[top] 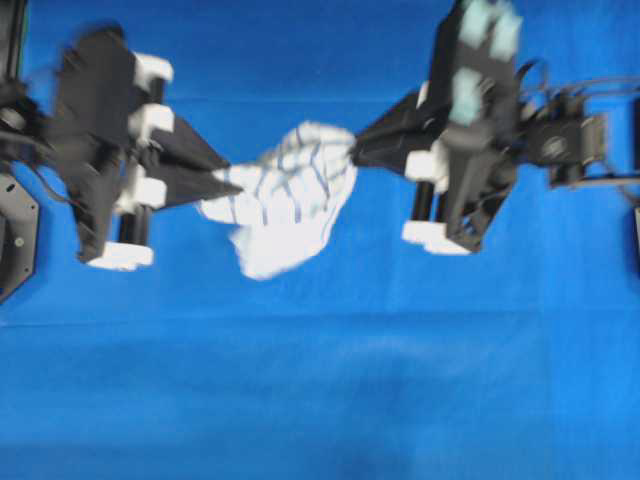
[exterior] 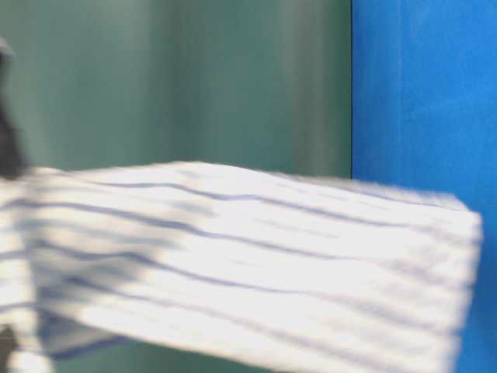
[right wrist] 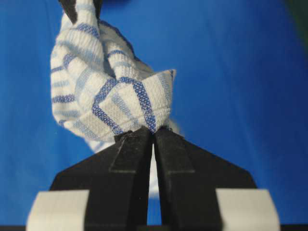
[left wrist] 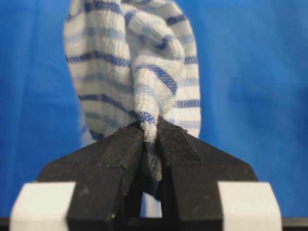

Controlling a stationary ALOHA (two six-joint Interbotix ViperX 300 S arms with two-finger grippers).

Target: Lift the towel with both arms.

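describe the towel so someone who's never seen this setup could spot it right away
Look at the plain blue table cloth covering the table, then at the two black arms reaching in from either side. Between the left gripper and the right gripper hangs the towel, pinched at both ends. It is the only white thing with thin blue stripes, soft and crumpled.

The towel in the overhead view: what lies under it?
Around the striped towel, held between the left end effector and right end effector, only blue table cloth shows. The patch directly beneath is covered.
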